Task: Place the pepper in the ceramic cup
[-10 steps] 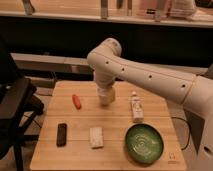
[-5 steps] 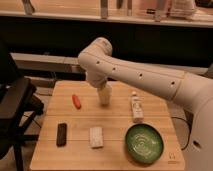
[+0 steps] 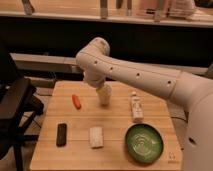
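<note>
The pepper (image 3: 76, 101), small and orange-red, lies on the wooden table (image 3: 115, 125) at the left of its middle. The ceramic cup (image 3: 104, 96), pale and tapering, stands upright just right of the pepper. My white arm bends over the table from the right. Its end with the gripper (image 3: 99, 84) comes down right above the cup and partly covers the cup's top. The gripper is a short way right of the pepper and above it.
A slim pale bottle (image 3: 136, 107) stands right of the cup. A wide green bowl (image 3: 144, 142) sits at the front right. A white block (image 3: 96, 137) and a black oblong object (image 3: 61, 134) lie at the front. A dark chair (image 3: 15, 107) stands at the left.
My arm has swung to the left, its elbow now further left over the table's back. The gripper end has moved left with it, over the cup. The pepper and cup have not moved.
</note>
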Tool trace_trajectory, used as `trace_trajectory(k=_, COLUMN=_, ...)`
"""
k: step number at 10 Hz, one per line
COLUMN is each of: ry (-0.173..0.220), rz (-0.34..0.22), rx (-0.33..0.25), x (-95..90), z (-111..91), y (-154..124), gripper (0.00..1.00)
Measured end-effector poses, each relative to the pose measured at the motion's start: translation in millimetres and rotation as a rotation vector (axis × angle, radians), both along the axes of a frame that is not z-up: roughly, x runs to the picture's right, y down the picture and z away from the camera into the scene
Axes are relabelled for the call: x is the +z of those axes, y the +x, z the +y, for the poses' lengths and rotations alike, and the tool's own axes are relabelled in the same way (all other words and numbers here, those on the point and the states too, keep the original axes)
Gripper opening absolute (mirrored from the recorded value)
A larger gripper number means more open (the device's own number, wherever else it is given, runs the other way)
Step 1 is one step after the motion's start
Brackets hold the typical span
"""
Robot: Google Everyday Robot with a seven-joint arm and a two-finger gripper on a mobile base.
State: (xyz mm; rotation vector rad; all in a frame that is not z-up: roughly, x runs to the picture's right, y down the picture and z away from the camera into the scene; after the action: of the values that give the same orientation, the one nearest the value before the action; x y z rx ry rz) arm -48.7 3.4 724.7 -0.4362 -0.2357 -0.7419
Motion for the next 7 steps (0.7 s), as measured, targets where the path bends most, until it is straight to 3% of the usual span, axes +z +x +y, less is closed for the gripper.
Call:
trace_trajectory(k=2, ry=0.003, rz=-0.035, rx=-0.048, x=0.8, z=1.8, y=-16.6, gripper=0.80)
trace_trajectory(k=7, ry=0.004, rz=-0.094, rx=-0.128, x=10.8, z=10.6, y=-23.1, gripper=0.80)
